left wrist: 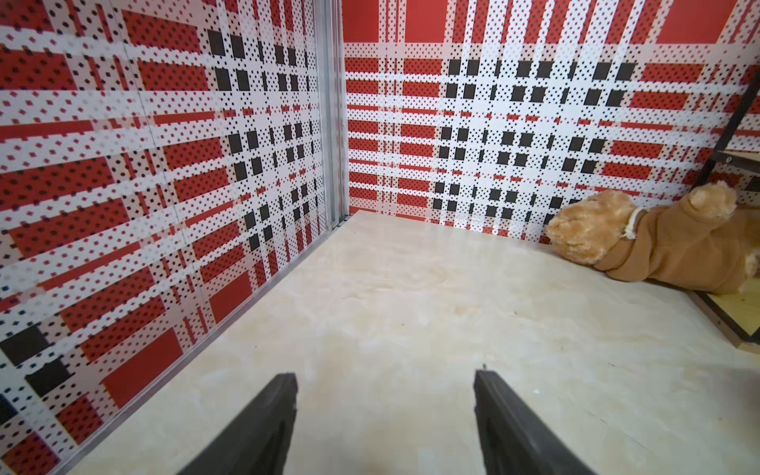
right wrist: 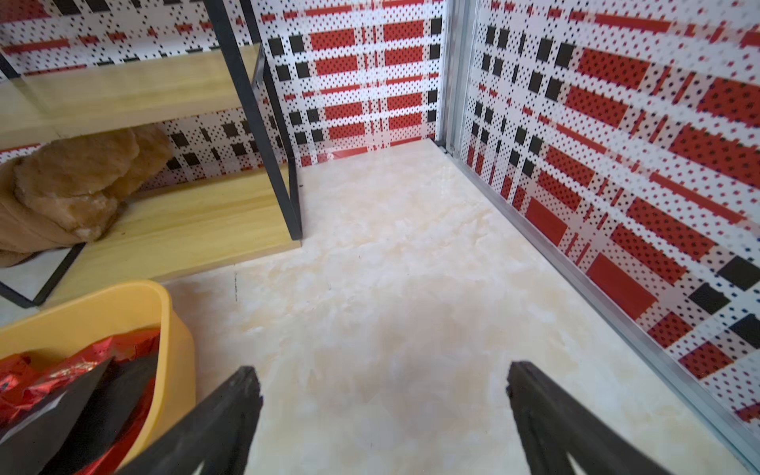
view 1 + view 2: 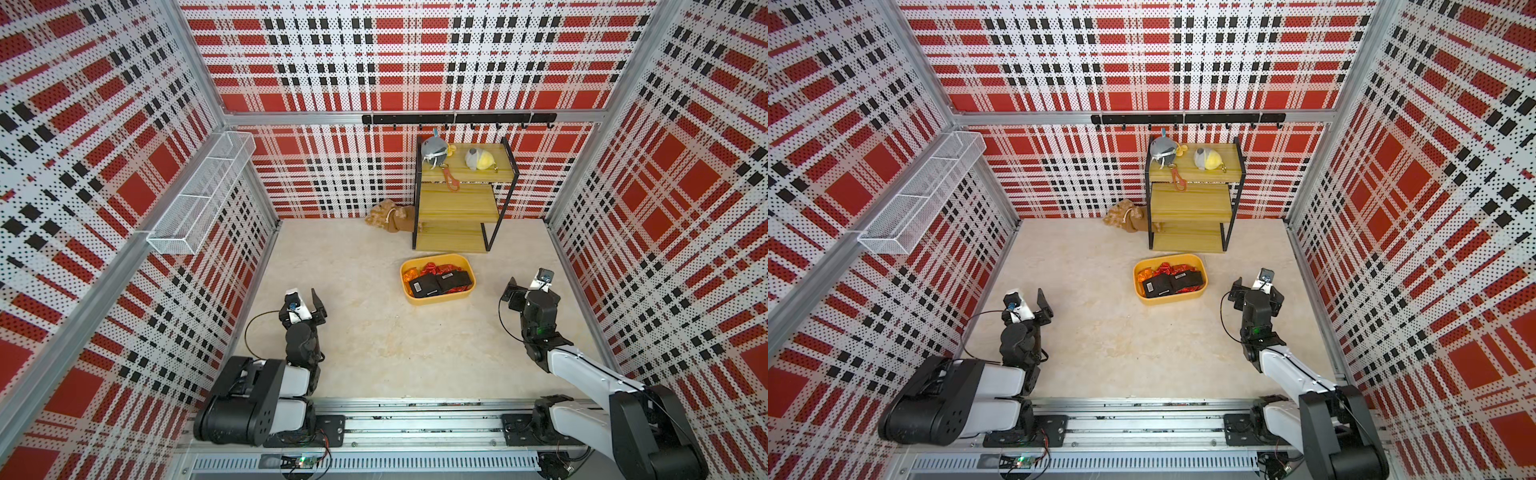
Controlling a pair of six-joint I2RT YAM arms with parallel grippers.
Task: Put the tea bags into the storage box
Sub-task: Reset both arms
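The yellow storage box (image 3: 434, 300) (image 3: 1168, 300) sits on the pale floor just in front of the wooden rack. Red foil, orange foil and black barcode-labelled tea bags (image 3: 440, 281) (image 3: 1173, 281) lie piled inside it. No tea bag shows on the floor outside the box. My left gripper (image 3: 302, 301) (image 3: 1027, 303) (image 1: 385, 378) hovers open and empty near the left wall, well left of the box. My right gripper (image 3: 530, 286) (image 3: 1257, 287) (image 2: 382, 372) is open and empty just right of the box (image 2: 172, 341), whose tea bags (image 2: 61, 382) show beside one finger.
A three-tier wooden rack (image 3: 457, 199) stands at the back, with two plush toys (image 3: 434, 150) on its top shelf. A brown plush bear (image 3: 390, 216) (image 1: 641, 242) lies left of it. A white wire basket (image 3: 199, 195) hangs on the left wall, and a hook rail (image 3: 457, 119) runs along the back wall.
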